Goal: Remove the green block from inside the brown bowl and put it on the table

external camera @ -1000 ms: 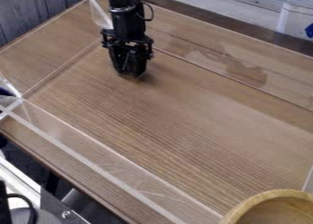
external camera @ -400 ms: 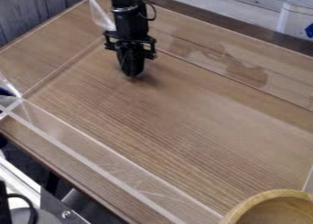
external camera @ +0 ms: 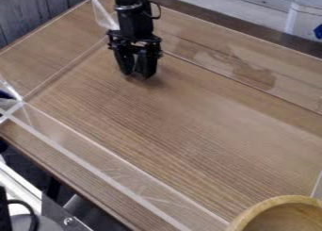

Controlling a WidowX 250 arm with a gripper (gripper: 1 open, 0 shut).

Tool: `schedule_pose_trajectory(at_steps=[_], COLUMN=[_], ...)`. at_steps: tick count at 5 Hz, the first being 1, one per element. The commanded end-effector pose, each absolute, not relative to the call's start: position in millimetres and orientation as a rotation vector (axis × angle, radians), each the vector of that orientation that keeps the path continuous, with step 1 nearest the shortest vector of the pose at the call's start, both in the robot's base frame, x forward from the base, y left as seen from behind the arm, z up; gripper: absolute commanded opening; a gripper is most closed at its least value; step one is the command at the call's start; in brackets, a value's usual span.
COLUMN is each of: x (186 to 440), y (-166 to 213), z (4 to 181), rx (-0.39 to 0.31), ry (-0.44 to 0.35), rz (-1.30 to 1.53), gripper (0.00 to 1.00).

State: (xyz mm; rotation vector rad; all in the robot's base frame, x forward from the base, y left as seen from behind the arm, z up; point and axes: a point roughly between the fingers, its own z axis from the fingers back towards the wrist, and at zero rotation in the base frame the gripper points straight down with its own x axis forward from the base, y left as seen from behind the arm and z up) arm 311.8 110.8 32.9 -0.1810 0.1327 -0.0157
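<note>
1 small change marks the last second: in the upper left of the frame, the fingertips of the black gripper (external camera: pixel 138 65) look broader and more spread at the tabletop than they did 0.4 seconds ago, when they made a narrower dark clump. The arm itself hangs in nearly the same spot, upright over the wooden table (external camera: pixel 189 117). The fingers seem partly apart now, though at this size I cannot tell how far, and I cannot make out anything between them. The brown bowl (external camera: pixel 249 216) sits in the lower right corner, cut off by the frame edge, well apart from the gripper and in the same place as in the 2 earlier views. The green block does not show in any of the 3 pictures, neither on the visible part of the bowl's inside nor on the wood, so I cannot say where it is. If the fingers are letting go, the likely reading is that the block is being set down in the upper left, hidden by the dark fingers; a straight lift would then finish the job, with a risk of dragging or tipping it.
</note>
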Motion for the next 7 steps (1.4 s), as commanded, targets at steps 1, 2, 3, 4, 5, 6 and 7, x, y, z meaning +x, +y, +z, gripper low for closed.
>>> schedule_pose_trajectory(at_steps=[1, 2, 3, 4, 5, 6, 7], x=[328.7, 329.4, 329.6, 330.1, 330.6, 331.1, 331.5], y=[114.0, 113.8, 113.4, 113.7, 114.3, 114.7, 115.2], z=[67.4, 65.7, 67.7, 65.0, 61.3, 57.9, 54.3], rx=[-0.151, -0.156, -0.165, -0.165, -0.164, -0.164, -0.164], ry=[0.026, 0.029, 0.023, 0.029, 0.034, 0.040, 0.045], rz=[-0.029, -0.029, -0.028, -0.030, -0.031, -0.033, -0.034], gripper=[1.00, 0.00, 0.00, 0.00, 0.00, 0.00, 0.00])
